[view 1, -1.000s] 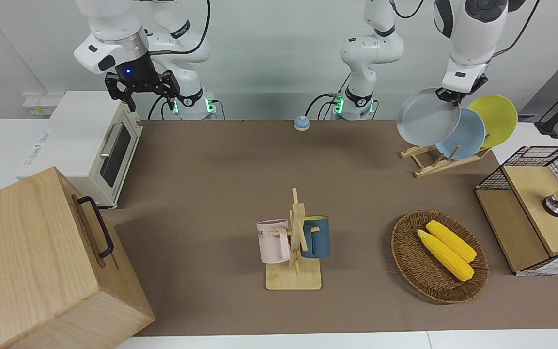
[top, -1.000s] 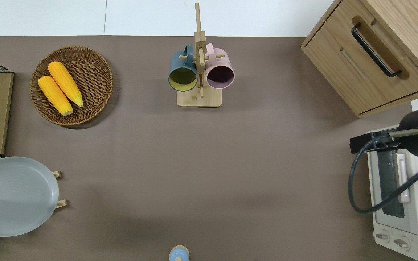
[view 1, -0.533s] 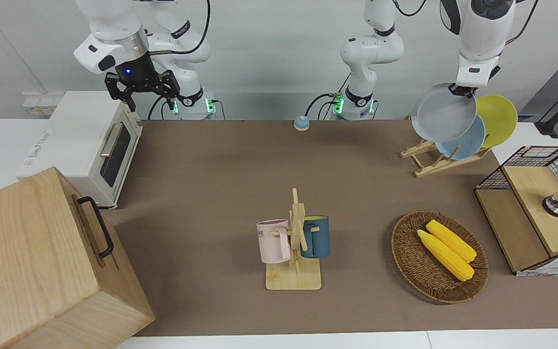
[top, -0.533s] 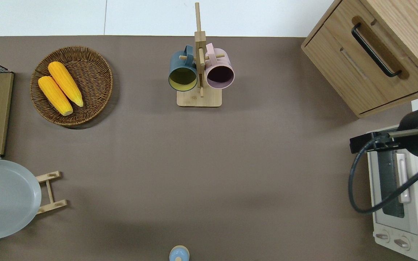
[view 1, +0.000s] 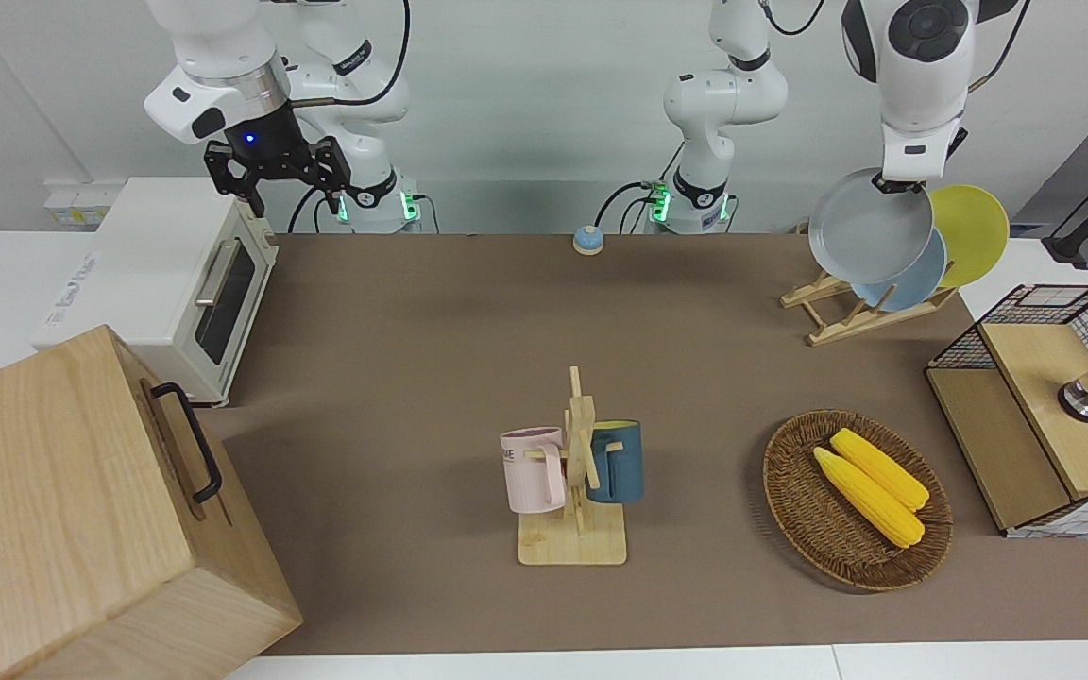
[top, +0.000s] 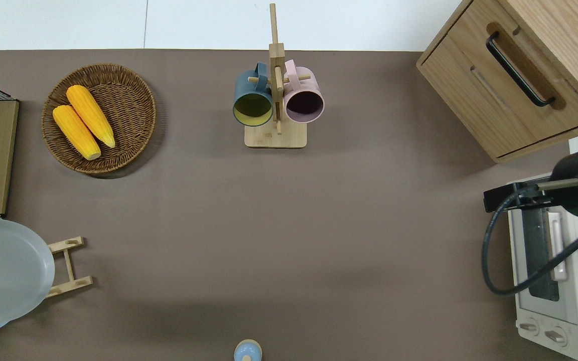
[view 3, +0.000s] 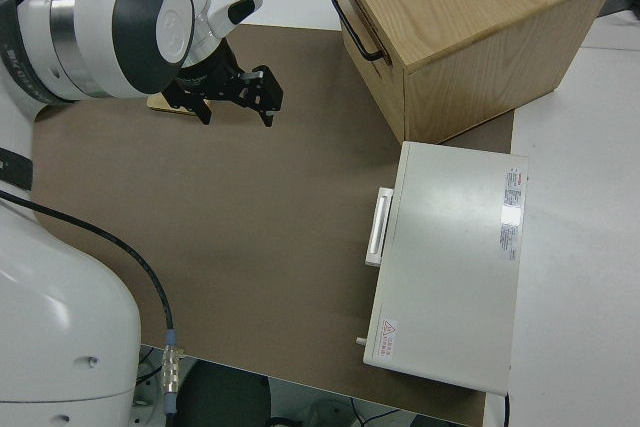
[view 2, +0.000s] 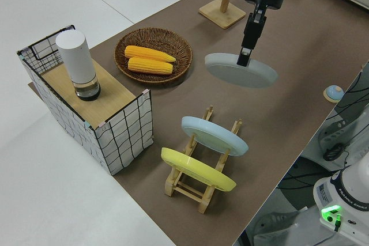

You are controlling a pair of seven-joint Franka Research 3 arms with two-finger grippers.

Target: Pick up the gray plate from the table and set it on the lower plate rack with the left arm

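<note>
My left gripper is shut on the rim of the gray plate and holds it tilted in the air. In the overhead view the plate is over the lower plate rack, hiding most of it. In the left side view the gripper hangs the plate above the rack. The rack holds a sky-blue plate and a yellow plate in its slots. My right gripper is parked and open.
A wicker basket with two corn cobs sits farther from the robots than the rack. A wire-and-wood crate stands at the left arm's end. A mug stand, a toaster oven, a wooden cabinet and a small bell also stand on the table.
My left gripper has carried the gray plate toward the left arm's end of the table, so it now covers less of the rack. The right arm has not moved.
</note>
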